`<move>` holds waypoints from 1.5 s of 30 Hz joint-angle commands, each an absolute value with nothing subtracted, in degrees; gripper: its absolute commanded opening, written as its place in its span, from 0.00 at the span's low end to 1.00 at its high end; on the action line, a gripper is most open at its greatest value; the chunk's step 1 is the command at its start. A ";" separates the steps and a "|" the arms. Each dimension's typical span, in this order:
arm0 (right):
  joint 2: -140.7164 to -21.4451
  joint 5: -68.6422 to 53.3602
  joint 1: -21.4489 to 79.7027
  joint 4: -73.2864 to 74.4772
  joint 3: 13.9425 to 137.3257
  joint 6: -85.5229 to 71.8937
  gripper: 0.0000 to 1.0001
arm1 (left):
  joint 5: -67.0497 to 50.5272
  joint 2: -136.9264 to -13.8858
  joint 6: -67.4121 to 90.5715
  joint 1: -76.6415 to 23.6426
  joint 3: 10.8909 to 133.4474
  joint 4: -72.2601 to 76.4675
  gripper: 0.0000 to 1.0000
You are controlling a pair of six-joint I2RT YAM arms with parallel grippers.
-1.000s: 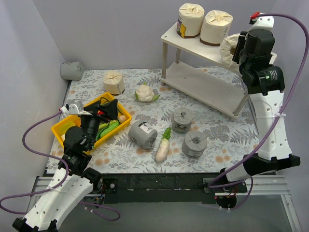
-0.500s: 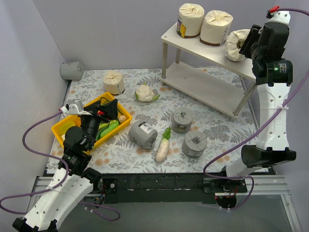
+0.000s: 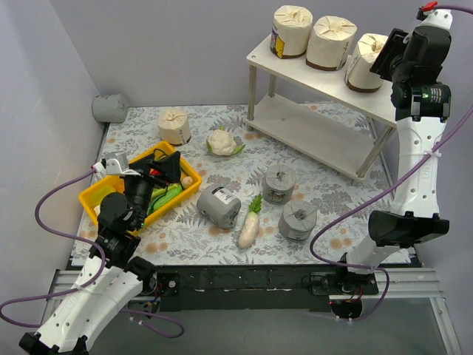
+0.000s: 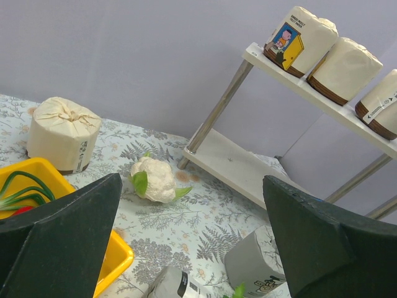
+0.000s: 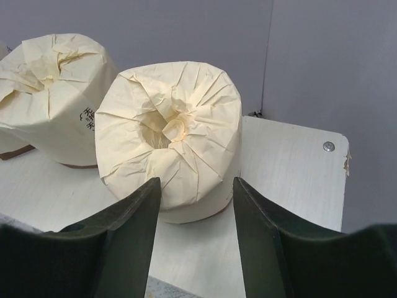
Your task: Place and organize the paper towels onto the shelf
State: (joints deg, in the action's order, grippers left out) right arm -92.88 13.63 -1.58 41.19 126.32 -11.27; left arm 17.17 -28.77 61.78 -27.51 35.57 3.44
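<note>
The left tool (image 3: 166, 168) hangs wide open over the yellow tray (image 3: 100, 194) at the table's near left. Eight paper towels show, four grey and four cream. Mid-table lie three grey ones: the near grey roll (image 3: 298, 220), the side-lying grey roll (image 3: 218, 206) by the radish (image 3: 248, 229), and the middle grey roll (image 3: 280, 183). Farther back, the lone cream roll (image 3: 174, 126) stands near the one cauliflower (image 3: 222, 142), and the far grey roll (image 3: 109, 108) lies by the left wall. The shelf (image 3: 310, 133) stands far right. Its top board carries three cream ones in a row: the labelled roll (image 3: 290, 31), the centre roll (image 3: 330, 42) and the end roll (image 5: 170, 136). The right tool (image 5: 196, 186), partly parted, is at the end roll, which stands upright in front of its fingers. Whether they touch it cannot be told.
</note>
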 commanded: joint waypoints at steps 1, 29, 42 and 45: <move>-93.69 11.95 -2.63 38.76 127.97 -11.16 0.58 | 17.40 -29.00 61.17 -27.33 35.60 3.78 0.98; -98.44 5.63 -4.13 32.61 126.21 -9.67 0.58 | 17.23 -29.27 61.17 -27.33 35.59 3.87 0.98; -96.07 4.74 -4.13 32.34 125.95 -8.26 0.79 | 17.23 -29.71 60.82 -27.33 35.51 4.13 0.98; -93.97 7.11 -4.04 33.74 125.86 -8.18 0.87 | 17.14 -29.62 60.38 -27.33 35.42 4.31 0.98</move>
State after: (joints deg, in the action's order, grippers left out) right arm -97.65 5.56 -3.90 31.70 126.17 -9.41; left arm 17.17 -29.58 61.60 -27.51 35.57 3.49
